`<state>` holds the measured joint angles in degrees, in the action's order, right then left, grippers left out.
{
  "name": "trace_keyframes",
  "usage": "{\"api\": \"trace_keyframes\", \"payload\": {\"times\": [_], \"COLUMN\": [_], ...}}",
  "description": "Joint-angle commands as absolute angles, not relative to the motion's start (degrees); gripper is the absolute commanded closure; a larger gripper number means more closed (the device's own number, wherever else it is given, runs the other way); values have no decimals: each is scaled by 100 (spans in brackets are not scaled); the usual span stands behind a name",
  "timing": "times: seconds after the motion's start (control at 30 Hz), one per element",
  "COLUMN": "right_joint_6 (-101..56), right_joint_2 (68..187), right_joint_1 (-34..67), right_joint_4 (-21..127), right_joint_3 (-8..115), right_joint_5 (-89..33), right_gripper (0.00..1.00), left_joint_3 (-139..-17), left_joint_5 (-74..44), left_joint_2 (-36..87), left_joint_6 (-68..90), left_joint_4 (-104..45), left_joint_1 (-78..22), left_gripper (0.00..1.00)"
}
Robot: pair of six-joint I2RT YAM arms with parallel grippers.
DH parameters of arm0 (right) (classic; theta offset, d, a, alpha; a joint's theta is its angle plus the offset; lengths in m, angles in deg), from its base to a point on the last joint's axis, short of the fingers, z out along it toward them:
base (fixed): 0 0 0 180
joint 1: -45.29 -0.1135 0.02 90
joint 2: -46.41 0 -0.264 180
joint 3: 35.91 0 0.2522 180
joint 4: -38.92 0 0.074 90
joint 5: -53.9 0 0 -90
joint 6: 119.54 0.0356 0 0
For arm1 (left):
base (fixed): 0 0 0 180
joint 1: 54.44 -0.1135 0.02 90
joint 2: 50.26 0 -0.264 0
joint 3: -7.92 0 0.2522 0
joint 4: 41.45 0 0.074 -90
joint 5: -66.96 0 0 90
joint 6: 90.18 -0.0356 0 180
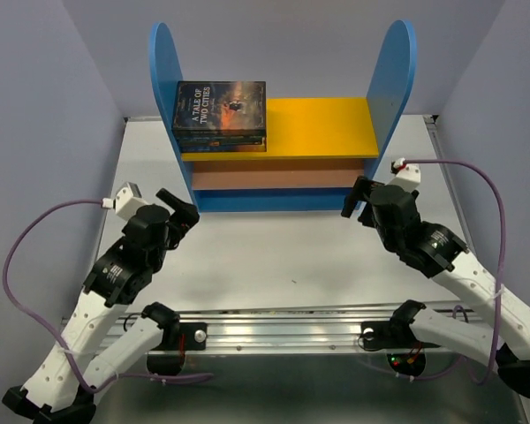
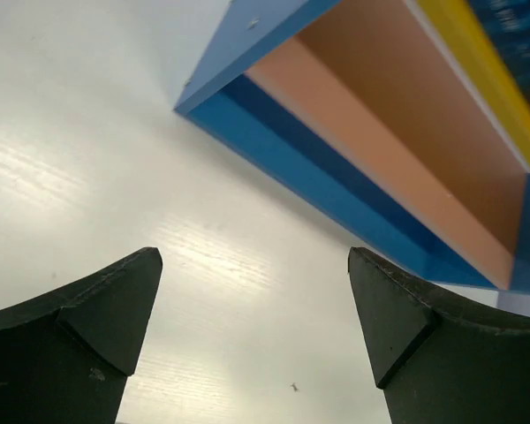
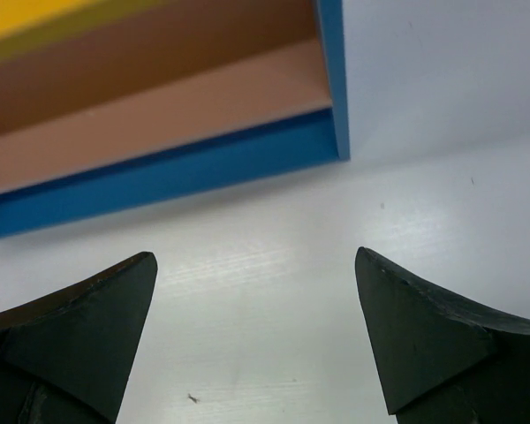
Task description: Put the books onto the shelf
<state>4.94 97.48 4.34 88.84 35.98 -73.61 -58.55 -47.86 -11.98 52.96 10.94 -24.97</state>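
shelf (image 1: 327, 128): upright at the far middle of the desk (image 1: 274, 265); two tall rounded blue side panels, yellow top board, light brown lower board, blue base.
books (image 1: 221, 113): stacked flat on the yellow top board, at its left end, close against the left side panel; top cover dark, titled "a tale of two cities"; number in the stack not readable.
left claw (image 1: 184, 210): wide open, holding nothing; well above the desk, near the left front corner of the shelf, apart from it.
left claw, wrist view (image 2: 256, 336): black fingers (image 2: 97, 327) spread toward both frame sides, bare white desk between them; blue base and left panel of the shelf (image 2: 336, 194) ahead, crossing the frame diagonally.
right claw (image 1: 355, 199): wide open, holding nothing; well above the desk, near the right front corner of the shelf.
right claw, wrist view (image 3: 256, 336): black fingers (image 3: 79, 327) spread wide, white desk between them; blue base and right panel of the shelf (image 3: 159, 177) ahead, a strip of desk between fingertips and base.
cables (image 1: 18, 256): purple, one looped outward from each wrist.
rail (image 1: 283, 322): metal, across the near edge of the desk, between the two arm bases.
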Motion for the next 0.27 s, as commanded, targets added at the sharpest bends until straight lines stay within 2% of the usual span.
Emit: {"api": "trace_keyframes", "payload": {"times": [0.0,0.23], "right_joint_6": [1247,1291], "right_joint_2": [9380,8982], "right_joint_1": [398,398], "right_joint_4": [9293,9284], "right_joint_3": [3147,2891], "right_joint_5": [-7713,-7776], "right_gripper": [0,0], "left_joint_3": [-5454,-5541], "left_joint_5": [-5415,-5372], "left_joint_2": [-1580,-1247], "left_joint_6": [5958,5861], "left_joint_4": [1486,1335], "left_joint_1": [-2526,-2526], "left_gripper": [1,1]}}
